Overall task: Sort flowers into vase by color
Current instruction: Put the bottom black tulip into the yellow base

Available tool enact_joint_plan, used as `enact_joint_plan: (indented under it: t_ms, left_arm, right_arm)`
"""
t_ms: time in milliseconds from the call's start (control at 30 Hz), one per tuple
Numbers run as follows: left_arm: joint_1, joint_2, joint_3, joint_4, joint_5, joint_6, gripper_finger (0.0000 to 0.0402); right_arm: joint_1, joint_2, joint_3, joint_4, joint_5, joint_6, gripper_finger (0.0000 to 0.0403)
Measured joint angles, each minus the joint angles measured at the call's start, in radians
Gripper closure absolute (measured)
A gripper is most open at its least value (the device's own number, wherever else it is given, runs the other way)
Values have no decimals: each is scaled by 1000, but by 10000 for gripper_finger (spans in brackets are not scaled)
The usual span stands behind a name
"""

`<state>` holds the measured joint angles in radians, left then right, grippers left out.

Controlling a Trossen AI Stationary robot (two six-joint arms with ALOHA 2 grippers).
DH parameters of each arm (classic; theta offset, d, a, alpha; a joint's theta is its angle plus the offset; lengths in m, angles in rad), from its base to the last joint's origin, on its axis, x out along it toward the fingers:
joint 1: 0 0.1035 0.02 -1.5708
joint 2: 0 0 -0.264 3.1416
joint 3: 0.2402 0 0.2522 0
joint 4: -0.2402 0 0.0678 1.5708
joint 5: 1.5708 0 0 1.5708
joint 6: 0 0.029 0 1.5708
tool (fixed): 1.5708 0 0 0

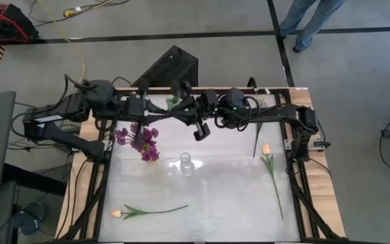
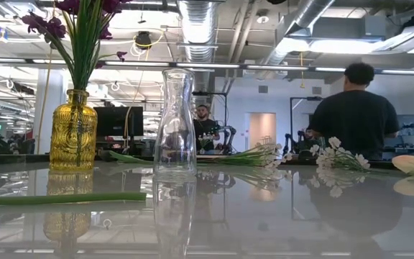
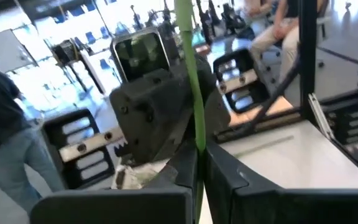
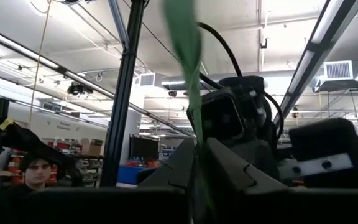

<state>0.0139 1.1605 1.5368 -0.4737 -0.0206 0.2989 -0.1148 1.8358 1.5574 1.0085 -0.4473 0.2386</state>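
Above the table's far middle my two grippers meet at one green flower stem (image 3: 190, 74). My left gripper (image 3: 199, 155), reaching from the left (image 1: 180, 110), is shut on it. My right gripper (image 4: 204, 155) comes from the right (image 1: 196, 108), and the same stem (image 4: 188, 56) runs past it. The stem's blossom does not show clearly. A yellow vase (image 1: 144, 144) holds purple flowers (image 2: 77, 21). An empty clear glass vase (image 1: 186, 163) stands at mid-table. Two orange tulips (image 1: 117, 213) (image 1: 266, 149) lie flat on the table. My left gripper pinches the green stem (image 3: 196, 127) between its two fingers. They come in about level from the table's left and lie across the stem. The stem stands roughly upright in the hold, lifted clear of the table.
White blossom sprigs (image 2: 336, 155) and more green stems (image 2: 250, 155) lie toward the table's far side, and another stem (image 1: 256, 139) lies far right. A black box (image 1: 171, 68) stands behind the table. People stand in the room beyond (image 2: 356, 108).
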Motion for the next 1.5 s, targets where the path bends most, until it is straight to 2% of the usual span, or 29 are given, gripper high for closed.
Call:
enact_joint_plan:
  t_ms: [200,367,467,633,700,767,1000,1200,1300,1500]
  left_arm:
    - [0,-12,37,29,-26,10,401]
    - [-5,-38,124,-21,-27,-9,401]
    - [-38,-96,138,-53,97,-19,401]
    - [-139,-215,72,-54,367,-31,401]
    - [-196,-258,12,-34,409,-28,401]
    - [-257,-294,-58,-15,406,-26,401]
    - [-447,-343,-340,-2,328,-8,401]
    - [-638,-370,-498,-11,180,-14,401]
    - [-735,-383,-558,-53,35,-5,401]
    - [-881,-432,-720,5,-378,-128,402]
  right_arm:
    - [-15,-66,0,-123,-22,-11,260]
    - [-34,-140,0,-357,-101,-72,187]
    - [-32,-177,0,-485,-154,-120,162]
    - [0,-225,-54,-573,-154,-196,160]
    - [8,-242,-82,-583,-152,-212,164]
    - [11,-260,-121,-586,-133,-230,168]
    - [19,-265,-288,-543,-91,-234,177]
    - [26,-260,-419,-433,-49,-174,177]
    - [30,-260,-444,-410,-48,-167,177]
    - [44,-260,-482,-362,-40,-168,178]
